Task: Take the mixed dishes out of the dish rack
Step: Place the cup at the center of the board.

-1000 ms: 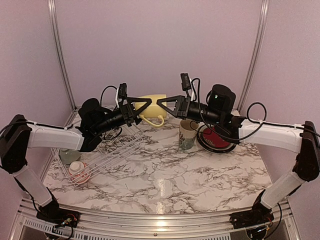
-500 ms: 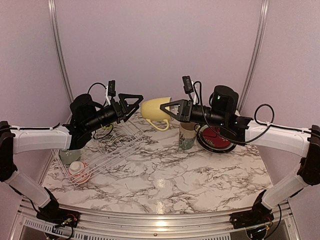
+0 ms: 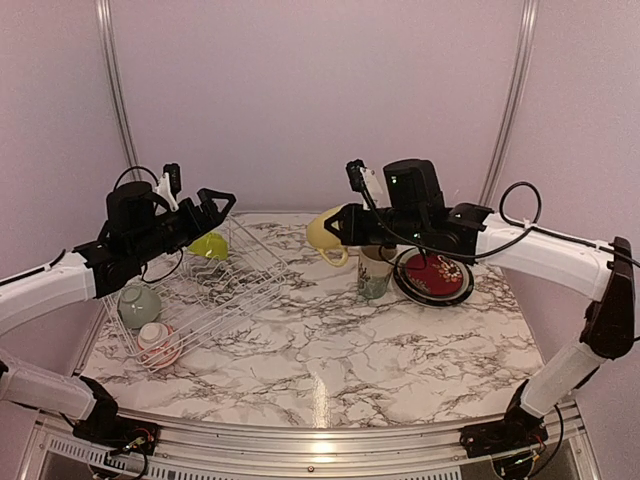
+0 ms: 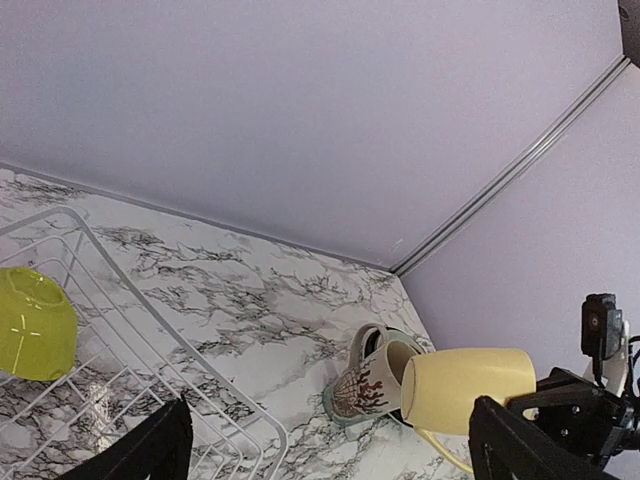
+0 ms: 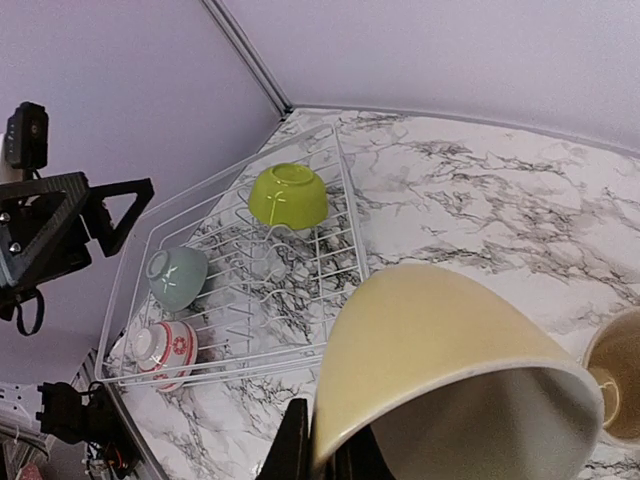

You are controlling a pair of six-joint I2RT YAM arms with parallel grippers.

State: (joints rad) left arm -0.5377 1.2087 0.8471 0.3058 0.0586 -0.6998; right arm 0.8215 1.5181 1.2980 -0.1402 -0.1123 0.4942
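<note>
We see the right gripper (image 3: 338,222) clenched on the rim of the yellow mug (image 3: 325,231). The mug is held in the air on its side above the marble table (image 3: 340,370), near the patterned beige mug (image 3: 374,272) and red plate (image 3: 433,278) that sit on it. The left gripper (image 3: 222,204) is released, jaws wide with nothing in them, hovering over the far end of the white wire dish rack (image 3: 250,268). The rack holds a lime-green bowl (image 3: 208,245), a pale green bowl (image 3: 140,305) and a red-patterned bowl (image 3: 158,344), all bottoms up.
</note>
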